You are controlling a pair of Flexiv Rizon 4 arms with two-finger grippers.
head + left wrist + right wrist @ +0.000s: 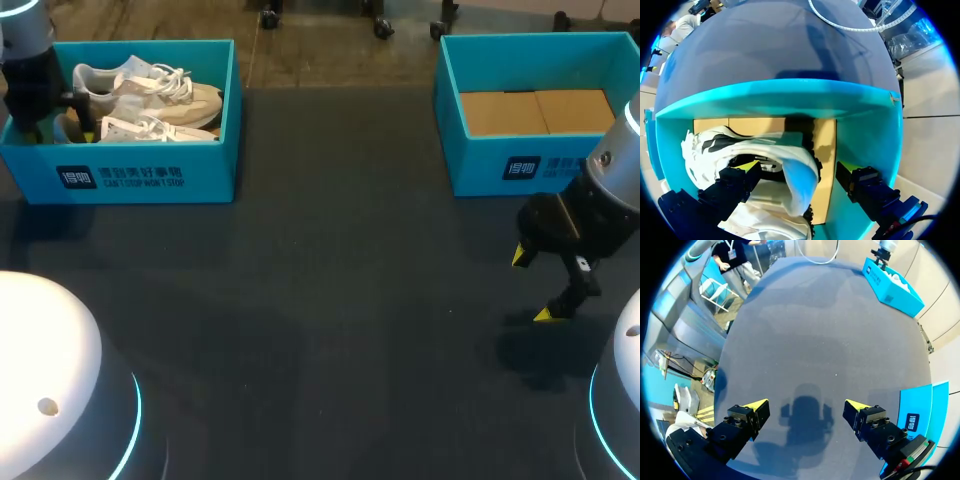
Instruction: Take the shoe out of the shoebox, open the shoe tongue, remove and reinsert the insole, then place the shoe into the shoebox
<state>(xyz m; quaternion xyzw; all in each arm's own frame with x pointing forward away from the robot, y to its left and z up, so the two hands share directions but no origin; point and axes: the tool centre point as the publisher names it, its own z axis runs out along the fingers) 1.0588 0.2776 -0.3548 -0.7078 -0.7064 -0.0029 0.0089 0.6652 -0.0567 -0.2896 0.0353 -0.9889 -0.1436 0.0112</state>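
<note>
Far left on the dark, matte grey desk (320, 300): open rectangular teal cardboard shoebox (215, 165), two cream-white lace-up sneakers (150, 92) lying inside on its brown floor. Left gripper (797, 167) down in that box, released, fingers wide either side of one sneaker's soft, rounded heel collar, one tip at the shoe's opening, the other near the box wall, apart from the shoe. Far right: second teal cardboard box (480, 165), flat brown card inside. Near right, over the desk: right gripper (807, 405), released, fingers spread.
</note>
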